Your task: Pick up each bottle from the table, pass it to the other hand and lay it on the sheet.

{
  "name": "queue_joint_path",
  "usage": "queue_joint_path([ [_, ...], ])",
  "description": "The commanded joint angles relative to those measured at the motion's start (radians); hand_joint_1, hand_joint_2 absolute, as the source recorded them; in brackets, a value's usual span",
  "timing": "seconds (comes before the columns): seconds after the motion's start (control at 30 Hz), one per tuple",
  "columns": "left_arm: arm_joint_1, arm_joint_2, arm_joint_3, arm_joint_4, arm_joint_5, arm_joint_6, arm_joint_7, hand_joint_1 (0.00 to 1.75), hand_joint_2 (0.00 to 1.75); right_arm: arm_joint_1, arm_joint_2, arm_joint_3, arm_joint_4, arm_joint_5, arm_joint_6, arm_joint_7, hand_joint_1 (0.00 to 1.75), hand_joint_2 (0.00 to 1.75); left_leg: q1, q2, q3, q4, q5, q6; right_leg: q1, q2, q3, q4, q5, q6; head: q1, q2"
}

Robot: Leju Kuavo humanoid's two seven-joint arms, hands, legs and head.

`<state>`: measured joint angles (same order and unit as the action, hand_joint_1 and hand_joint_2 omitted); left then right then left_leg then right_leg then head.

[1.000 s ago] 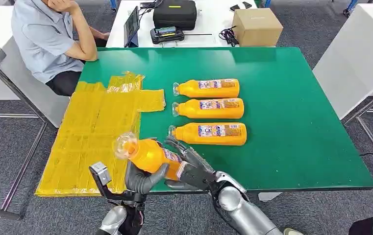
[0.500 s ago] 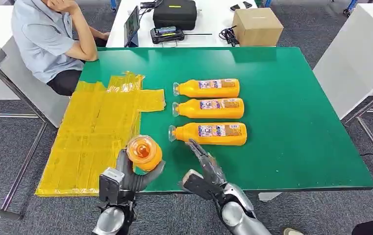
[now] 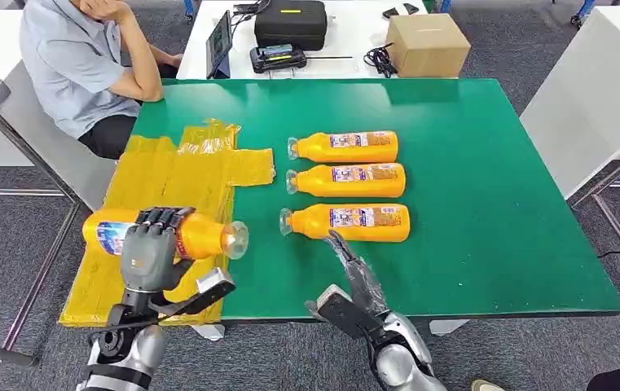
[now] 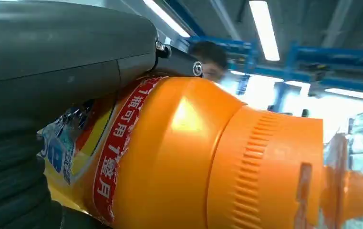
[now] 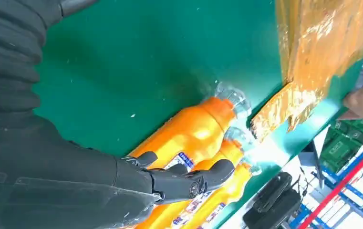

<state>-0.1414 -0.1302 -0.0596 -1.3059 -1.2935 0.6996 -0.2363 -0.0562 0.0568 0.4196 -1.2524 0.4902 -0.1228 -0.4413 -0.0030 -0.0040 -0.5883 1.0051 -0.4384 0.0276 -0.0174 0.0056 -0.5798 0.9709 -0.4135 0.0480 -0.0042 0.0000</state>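
Nearest me, at the front edge of the tabletop (image 3: 469, 244), my right hand (image 3: 353, 273) is empty with its fingers stretched out, pointing toward the closest of the three bottles on the green (image 3: 347, 222). Left of that bottle, my left hand (image 3: 153, 248) is wrapped around the held bottle (image 3: 178, 233), which lies level above the yellow sheet (image 3: 160, 204), cap toward the row and base out past the sheet's far-left edge. Beyond the closest bottle lie the other two, side by side, caps toward the sheet.

My worry is the release: the bottle is round and on its side, and the sheet looks crinkled and shiny, so if I let go while it is above the sheet it may roll, either off the left edge or back onto the green.

Against half a second ago, the held bottle has swung from cap-up near the front edge to lying flat over the sheet, and my right hand has shifted a short way
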Motion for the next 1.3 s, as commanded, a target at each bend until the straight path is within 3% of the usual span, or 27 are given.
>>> queue_joint_path([
  [0.03,-0.202,0.171,-0.046,0.408,-0.040,-0.034,0.116,1.75,1.75,-0.010,0.008,-0.010,-0.003,-0.021,0.021,-0.020,0.00,1.75,0.001,-0.002,0.004,-0.002,0.000,-0.002,0.001,-0.002,0.005,-0.001,-0.001,-0.003,0.000,0.000],
  [0.3,-0.292,0.192,-0.111,0.606,0.030,-0.184,0.102,1.75,1.75,0.008,0.000,0.002,-0.045,-0.033,0.035,-0.027,0.00,1.75,0.001,-0.002,0.001,0.000,0.000,-0.001,0.001,-0.002,0.002,0.000,-0.001,-0.002,0.000,0.000],
  [0.6,-0.292,0.178,-0.154,0.640,0.037,-0.179,0.092,1.73,1.75,0.020,0.001,0.000,-0.054,-0.034,0.037,-0.028,0.00,1.75,0.001,-0.002,0.002,-0.001,0.000,-0.002,0.001,-0.002,0.003,-0.001,-0.001,-0.002,0.001,0.000],
  [0.7,-0.290,0.161,-0.164,0.636,0.036,-0.178,0.095,1.40,1.75,0.024,0.003,0.003,-0.058,-0.034,0.038,-0.028,0.00,1.75,0.001,-0.002,0.001,0.000,0.000,-0.001,0.001,-0.002,0.002,0.000,0.000,-0.002,0.000,0.000],
  [0.77,-0.286,0.156,-0.180,0.621,0.038,-0.208,0.100,0.73,1.75,0.028,0.002,0.003,-0.065,-0.034,0.038,-0.028,0.00,1.75,0.000,-0.002,0.001,0.000,0.000,-0.001,0.001,-0.003,0.002,0.000,0.000,-0.002,0.000,0.000],
  [0.8,-0.287,0.162,-0.197,0.614,0.020,-0.214,0.112,0.17,1.75,0.028,0.003,0.002,-0.065,-0.034,0.038,-0.028,0.00,1.75,0.001,-0.003,0.002,0.000,0.000,-0.002,0.001,-0.003,0.003,0.000,-0.001,-0.002,0.000,0.000],
  [0.83,-0.290,0.160,-0.206,0.614,0.016,-0.229,0.121,0.00,1.75,0.027,0.004,0.003,-0.064,-0.033,0.040,-0.027,0.00,1.75,0.001,-0.002,0.002,0.000,0.000,-0.002,0.001,-0.003,0.004,-0.001,-0.001,-0.002,0.000,0.000],
  [1.3,-0.329,0.149,-0.203,0.697,0.087,-0.374,0.131,0.00,1.75,0.015,0.009,-0.005,-0.049,-0.030,0.048,-0.025,0.00,1.75,0.000,-0.007,0.005,-0.001,0.003,0.000,0.000,-0.009,0.007,-0.001,0.000,-0.001,0.000,0.000],
])
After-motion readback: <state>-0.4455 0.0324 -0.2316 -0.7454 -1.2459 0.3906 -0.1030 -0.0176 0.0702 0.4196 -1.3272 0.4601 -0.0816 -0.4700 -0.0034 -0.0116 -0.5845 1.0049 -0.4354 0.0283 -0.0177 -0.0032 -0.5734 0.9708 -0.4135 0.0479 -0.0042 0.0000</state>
